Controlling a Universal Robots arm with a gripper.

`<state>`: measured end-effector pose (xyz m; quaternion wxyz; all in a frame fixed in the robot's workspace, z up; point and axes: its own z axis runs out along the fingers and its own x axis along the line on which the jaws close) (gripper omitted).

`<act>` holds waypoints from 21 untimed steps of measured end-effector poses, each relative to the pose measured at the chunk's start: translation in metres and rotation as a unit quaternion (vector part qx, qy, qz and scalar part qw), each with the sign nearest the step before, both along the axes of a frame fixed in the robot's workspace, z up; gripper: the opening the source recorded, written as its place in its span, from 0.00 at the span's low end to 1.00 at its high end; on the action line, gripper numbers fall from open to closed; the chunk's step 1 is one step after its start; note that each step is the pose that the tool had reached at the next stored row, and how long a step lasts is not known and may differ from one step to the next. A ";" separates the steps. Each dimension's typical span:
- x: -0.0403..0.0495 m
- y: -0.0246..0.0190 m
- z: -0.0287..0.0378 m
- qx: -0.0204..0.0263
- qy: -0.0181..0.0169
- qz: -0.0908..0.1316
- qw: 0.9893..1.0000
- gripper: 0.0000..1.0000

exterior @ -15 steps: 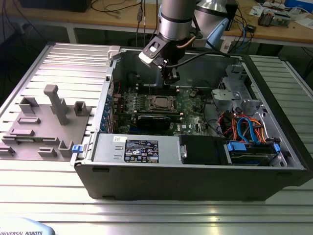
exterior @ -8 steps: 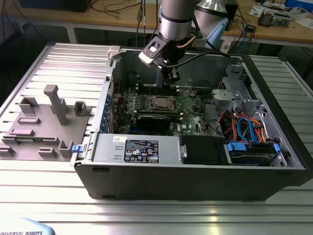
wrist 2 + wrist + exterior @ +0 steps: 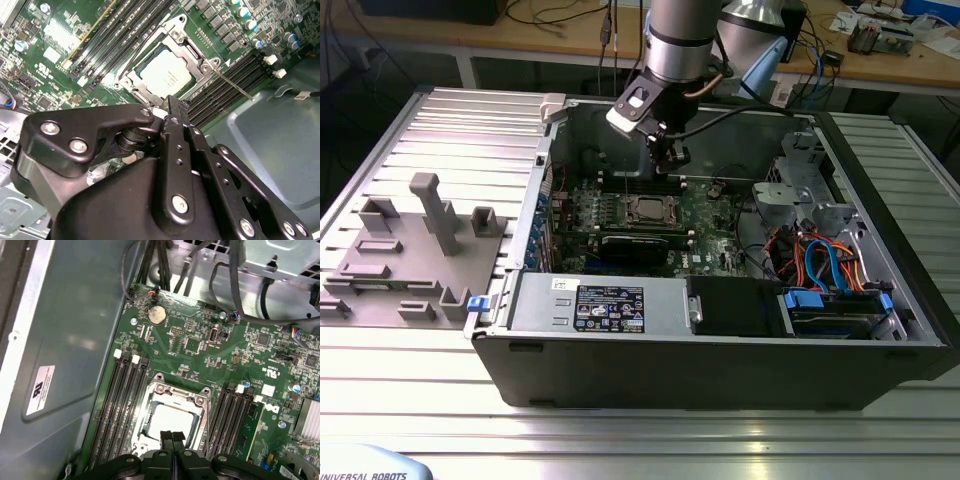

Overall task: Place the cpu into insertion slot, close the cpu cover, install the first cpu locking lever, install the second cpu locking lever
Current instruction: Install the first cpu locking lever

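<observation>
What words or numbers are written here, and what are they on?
Black label on the grey box: too small to read.
White sticker on the case wall: too small to read.
White print on the motherboard: too small to read.
Pale object at the table's edge: a maker's name only.

Open computer case (image 3: 720,370) on ribbed table (image 3: 450,130); grey fixture (image 3: 390,272) beside (exterior view's left); coloured cables (image 3: 820,265) inside.
</observation>
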<state>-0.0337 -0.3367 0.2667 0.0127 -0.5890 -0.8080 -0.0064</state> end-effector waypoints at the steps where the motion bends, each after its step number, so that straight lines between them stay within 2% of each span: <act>1: 0.0000 0.0000 0.0000 0.000 0.000 0.005 1.000 0.11; 6: 0.0000 0.0000 0.0000 0.000 0.000 0.038 0.999 0.11; 13: 0.0000 0.0000 0.0000 0.000 0.000 0.074 0.997 0.11; 21: 0.0000 0.0000 0.0000 0.000 0.000 0.081 0.997 0.11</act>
